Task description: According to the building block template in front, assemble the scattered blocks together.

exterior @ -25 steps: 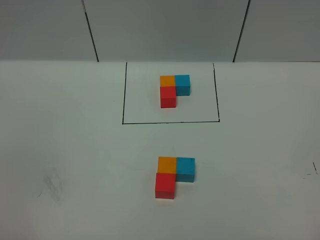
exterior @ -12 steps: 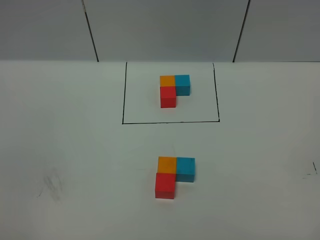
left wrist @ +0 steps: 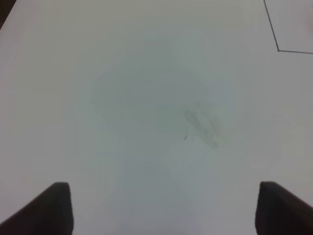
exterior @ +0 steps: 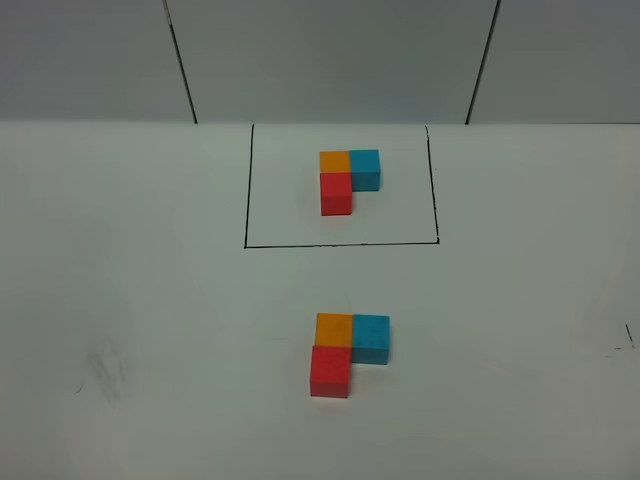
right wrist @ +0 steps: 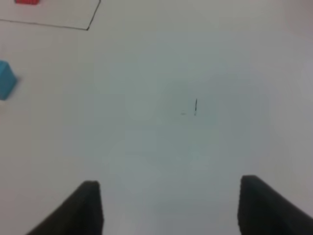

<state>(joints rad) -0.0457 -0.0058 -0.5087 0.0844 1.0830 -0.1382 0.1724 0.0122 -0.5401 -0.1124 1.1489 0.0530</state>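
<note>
scattered blocks: we see the red cube (exterior: pixel 330 371), orange cube (exterior: pixel 334 329) and sky-blue cube (exterior: pixel 371 337) pushed together into an L on the desk (exterior: pixel 520 330); orange touches blue side by side, red sits against the orange's near face.
building block template: black-lined rectangle (exterior: pixel 341 243) with its own orange, blue, red L (exterior: pixel 348 178) inside, farther back on the desk than the loose L; we read both Ls as the same layout.
left end effector (left wrist: pixel 164 208): fingers spread wide, nothing between them; we see only bare desk with a grey smudge (left wrist: pixel 201 122) ahead of the fingertips; a corner of the rectangle line (left wrist: pixel 279 50) lies far ahead and off to one side; blocks not in this view.
right end effector (right wrist: pixel 168 205): fingers wide apart, holding nothing; a small dark mark (right wrist: pixel 195 106) on the desk just ahead of the tips; the sky-blue cube (right wrist: pixel 6 80) is well ahead and far off to the side, apart from the fingers; rectangle corner (right wrist: pixel 88 28) beyond it.
arms: we see neither in the high view.
</note>
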